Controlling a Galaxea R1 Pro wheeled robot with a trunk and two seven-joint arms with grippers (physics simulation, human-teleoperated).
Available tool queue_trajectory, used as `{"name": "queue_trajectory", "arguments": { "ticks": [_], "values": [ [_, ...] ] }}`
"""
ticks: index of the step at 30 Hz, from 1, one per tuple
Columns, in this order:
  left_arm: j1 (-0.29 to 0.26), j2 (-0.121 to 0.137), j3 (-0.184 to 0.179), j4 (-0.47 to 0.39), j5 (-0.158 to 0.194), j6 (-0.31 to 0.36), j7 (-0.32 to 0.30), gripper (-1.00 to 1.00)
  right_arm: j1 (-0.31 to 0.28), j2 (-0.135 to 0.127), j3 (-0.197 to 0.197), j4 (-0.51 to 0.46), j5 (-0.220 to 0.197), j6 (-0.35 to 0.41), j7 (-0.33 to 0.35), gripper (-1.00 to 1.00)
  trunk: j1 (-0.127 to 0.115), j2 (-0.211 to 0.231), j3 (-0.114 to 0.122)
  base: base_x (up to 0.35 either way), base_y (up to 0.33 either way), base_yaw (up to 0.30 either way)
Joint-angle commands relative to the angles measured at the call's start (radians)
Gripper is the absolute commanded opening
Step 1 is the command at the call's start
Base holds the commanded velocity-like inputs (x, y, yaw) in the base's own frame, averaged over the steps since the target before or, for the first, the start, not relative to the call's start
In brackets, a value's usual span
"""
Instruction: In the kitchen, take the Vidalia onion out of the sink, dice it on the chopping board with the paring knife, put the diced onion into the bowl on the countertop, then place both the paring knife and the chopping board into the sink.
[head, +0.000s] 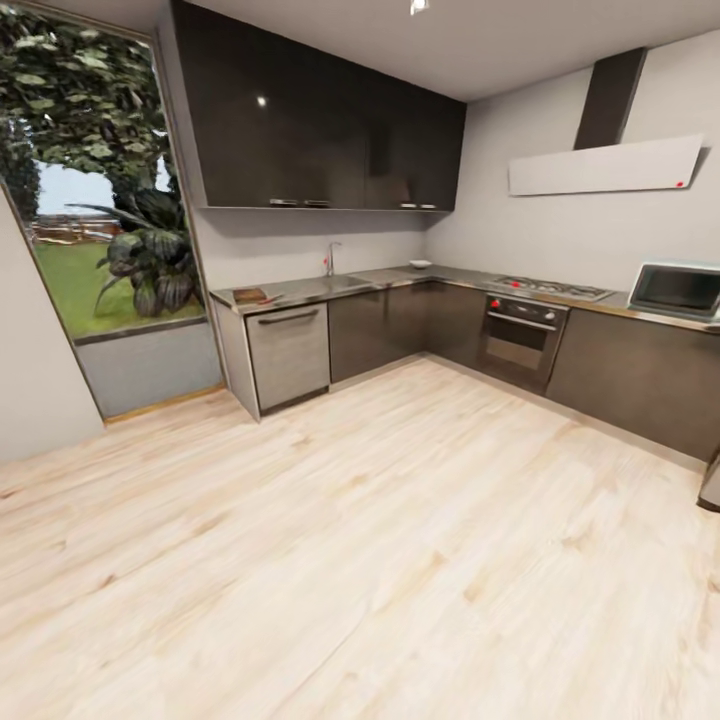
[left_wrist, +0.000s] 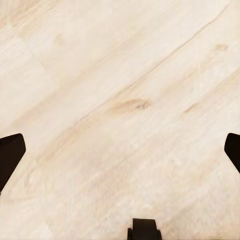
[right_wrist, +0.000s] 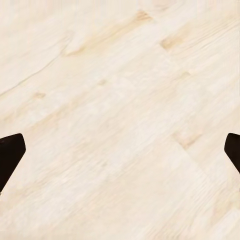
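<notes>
- Across the room I see the chopping board (head: 250, 295), a small brown slab at the left end of the grey surface (head: 400, 278), well left of the tap (head: 331, 258).
- A white bowl (head: 420, 264) sits further right near the corner.
- My left gripper (left_wrist: 120, 150) and right gripper (right_wrist: 120, 150) both point down at the pale wood floor (head: 330, 540), jaws spread wide, holding nothing.

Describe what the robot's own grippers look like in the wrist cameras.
The left gripper has two plain black fingers with angular, tapering tips, matte and without markings; a small black block sits at the frame edge between them. The right gripper has the same black angular fingers. No cables or labels are visible on either.
</notes>
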Motion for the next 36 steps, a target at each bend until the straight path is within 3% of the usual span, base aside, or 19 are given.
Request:
{"name": "queue_trajectory", "arguments": {
  "ticks": [1,36],
  "values": [
    [0.0,0.0,0.001,-0.001,0.001,-0.002,0.0,1.0,0.0,0.0,0.001,0.0,0.001,-0.002,-0.001,1.0,0.001,0.0,-0.001,0.319,0.0,0.0],
    [0.0,-0.004,0.001,0.007,0.001,-0.002,0.0,1.0,0.0,0.0,-0.001,0.0,0.001,-0.002,-0.001,1.0,0.001,0.0,-0.001,0.319,0.0,0.0]
  ]
}}
